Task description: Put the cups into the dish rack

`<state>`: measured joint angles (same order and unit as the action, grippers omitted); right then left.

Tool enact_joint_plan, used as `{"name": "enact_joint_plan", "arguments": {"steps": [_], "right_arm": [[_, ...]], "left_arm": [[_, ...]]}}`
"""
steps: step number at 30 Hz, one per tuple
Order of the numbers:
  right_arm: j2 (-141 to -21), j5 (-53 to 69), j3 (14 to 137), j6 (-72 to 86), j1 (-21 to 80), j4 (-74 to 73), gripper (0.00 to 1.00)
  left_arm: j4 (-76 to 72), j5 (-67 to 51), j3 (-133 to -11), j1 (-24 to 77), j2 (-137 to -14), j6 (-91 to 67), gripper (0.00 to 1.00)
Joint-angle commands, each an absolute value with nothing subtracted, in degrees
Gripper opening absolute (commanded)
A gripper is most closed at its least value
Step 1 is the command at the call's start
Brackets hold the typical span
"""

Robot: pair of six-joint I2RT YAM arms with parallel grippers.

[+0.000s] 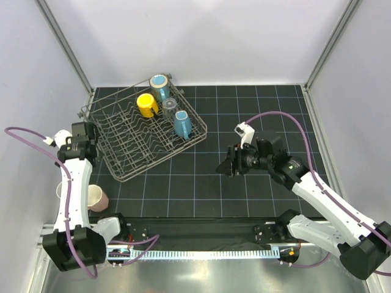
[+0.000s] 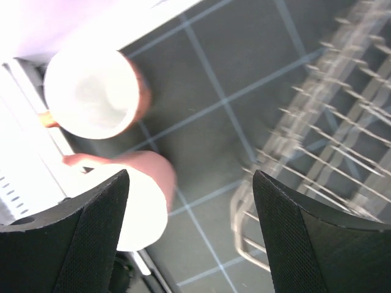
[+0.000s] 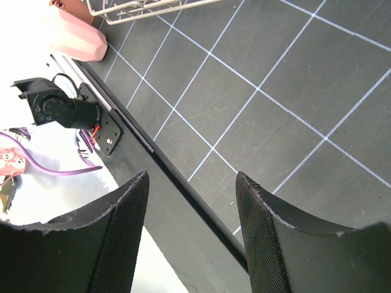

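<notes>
Logging counts: one dark gridded surface point(image 1: 244, 183); one dish rack point(image 1: 122, 146) at its far left. My left hand point(image 2: 190, 183) is spread wide and my right hand point(image 3: 191, 177) part open, both empty. Four in the rack: light blue cup point(image 1: 160, 82), yellow cup point(image 1: 147, 105), clear tumbler point(image 1: 169, 105), blue cup point(image 1: 181, 124). Two pink cups point(image 2: 91, 91) point(image 2: 146, 189) sit on the surface below my left hand.

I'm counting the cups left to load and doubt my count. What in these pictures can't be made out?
Top external: one salmon-pink cup sits mostly behind the left arm; only a sliver shows.
Left wrist: the dish rack is motion-blurred, its tines running together.
Right wrist: a pink cup fades into glare on its left side.
Top external: the clear tumbler is too small to tell its pose.
</notes>
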<state>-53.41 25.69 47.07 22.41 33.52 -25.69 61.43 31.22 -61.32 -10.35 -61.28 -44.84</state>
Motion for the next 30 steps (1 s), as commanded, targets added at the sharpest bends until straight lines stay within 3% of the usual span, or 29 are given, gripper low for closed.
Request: {"name": "enact_joint_plan", "arguments": {"steps": [1,9,30], "right_arm": [[-54.4,27.2,50.3,22.1,33.5,-25.4,0.61],[-55.5,27.7,49.9,22.0,33.5,-25.2,0.61],[-54.2,27.1,49.9,21.2,33.5,-27.0,0.60]], "left_arm": [[59.9,36.1,-60.0,-12.1,-61.5,-41.5,0.79],[54.6,42.9,-54.9,-13.3,-61.4,-39.5,0.76],[47.8,40.7,-49.3,-20.9,-66.3,-41.2,0.75]]}}
